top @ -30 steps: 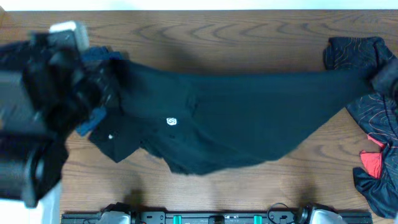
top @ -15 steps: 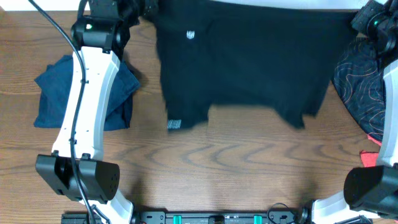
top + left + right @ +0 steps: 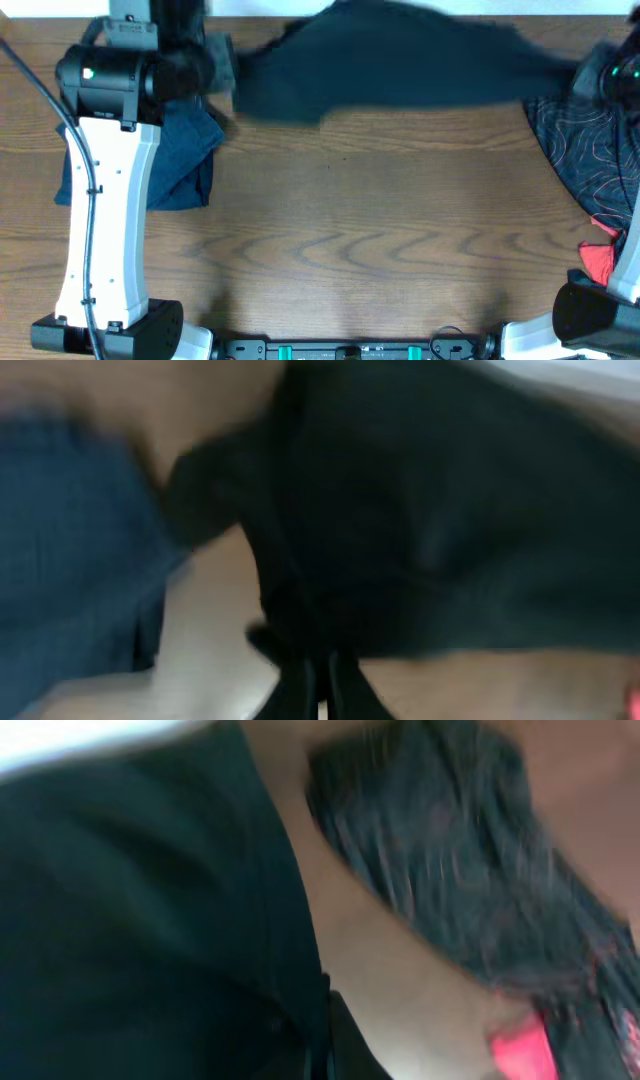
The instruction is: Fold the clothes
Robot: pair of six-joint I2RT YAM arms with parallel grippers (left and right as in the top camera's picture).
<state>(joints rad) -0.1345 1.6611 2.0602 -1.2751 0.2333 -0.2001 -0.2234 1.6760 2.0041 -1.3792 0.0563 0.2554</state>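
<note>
Black shirt (image 3: 400, 60) stretched, motion-blurred, between left gripper (image 3: 320, 688) and right gripper (image 3: 322, 1038), both clenched on it; blue garment (image 3: 185, 160) beneath left arm.

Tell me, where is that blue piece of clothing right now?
In the overhead view the blue garment lies bunched on the left side of the table, partly hidden under the left arm, just beside the black shirt held up along the far edge.
</note>
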